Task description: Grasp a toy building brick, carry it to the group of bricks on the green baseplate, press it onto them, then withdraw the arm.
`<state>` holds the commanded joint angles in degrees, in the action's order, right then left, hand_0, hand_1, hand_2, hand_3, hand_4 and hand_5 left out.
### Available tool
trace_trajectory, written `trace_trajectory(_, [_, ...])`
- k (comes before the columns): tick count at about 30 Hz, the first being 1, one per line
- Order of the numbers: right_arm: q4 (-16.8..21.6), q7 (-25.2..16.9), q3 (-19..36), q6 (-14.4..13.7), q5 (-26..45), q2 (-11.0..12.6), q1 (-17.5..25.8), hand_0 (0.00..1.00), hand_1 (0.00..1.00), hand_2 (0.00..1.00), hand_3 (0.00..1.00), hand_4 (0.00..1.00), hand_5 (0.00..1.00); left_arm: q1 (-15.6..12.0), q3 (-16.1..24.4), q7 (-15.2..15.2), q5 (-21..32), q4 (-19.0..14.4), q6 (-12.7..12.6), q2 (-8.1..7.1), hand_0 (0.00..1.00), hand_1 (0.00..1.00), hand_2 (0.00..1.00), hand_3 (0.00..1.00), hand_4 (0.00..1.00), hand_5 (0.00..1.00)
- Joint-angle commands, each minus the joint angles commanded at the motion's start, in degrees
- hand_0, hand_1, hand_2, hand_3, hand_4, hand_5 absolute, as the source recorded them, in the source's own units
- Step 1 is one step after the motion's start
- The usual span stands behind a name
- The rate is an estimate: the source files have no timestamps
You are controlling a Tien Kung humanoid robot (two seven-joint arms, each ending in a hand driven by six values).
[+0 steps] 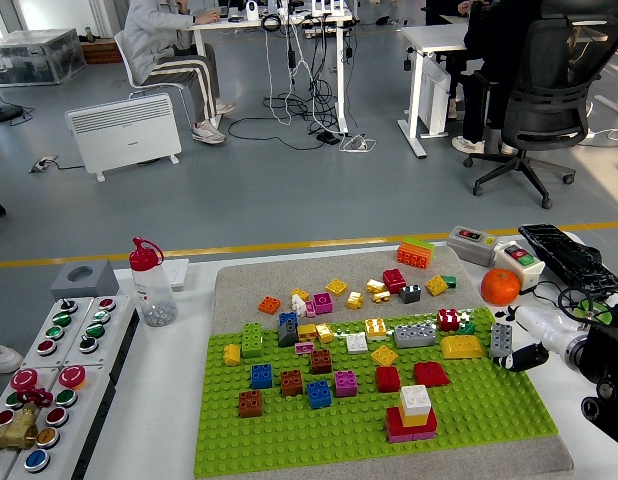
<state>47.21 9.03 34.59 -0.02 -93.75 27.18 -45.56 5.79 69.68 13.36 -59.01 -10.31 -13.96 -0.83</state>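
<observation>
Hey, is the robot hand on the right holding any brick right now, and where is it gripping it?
Nothing is held. The right robot hand sits at the green baseplate's right edge, beside a grey brick.
</observation>
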Motion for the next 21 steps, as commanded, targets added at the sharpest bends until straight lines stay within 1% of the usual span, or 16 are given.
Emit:
trace_trajectory(16, [-1.1, 0.0, -0.5, 0.8, -0.3, -0.1, -0.7, 0.934, 0.853, 0.847, 0.858, 0.76, 0.29, 0.3, -0.1, 0.0, 0.1, 0.0, 0.0, -0.06, 0.668, 0.612, 0.567, 0.428, 0.241, 0.998])
trace_trajectory(17, [-1.1, 0.0, -0.5, 0.8, -0.3, -0.1, -0.7, 0.919, 0.831, 0.817, 0.85, 0.752, 0.286, 0.3, 0.0, 0.0, 0.0, 0.0, 0.0, -0.06, 0.668, 0.612, 0.567, 0.428, 0.241, 0.998])
trace_trajectory(21, [-1.1, -0.2, -0.7, 0.7, -0.3, -0.1, -0.7, 0.919, 0.831, 0.817, 0.85, 0.752, 0.286, 0.3, 0.0, 0.0, 0.0, 0.0, 0.0, -0.06, 0.668, 0.612, 0.567, 0.428, 0.241, 0.998])
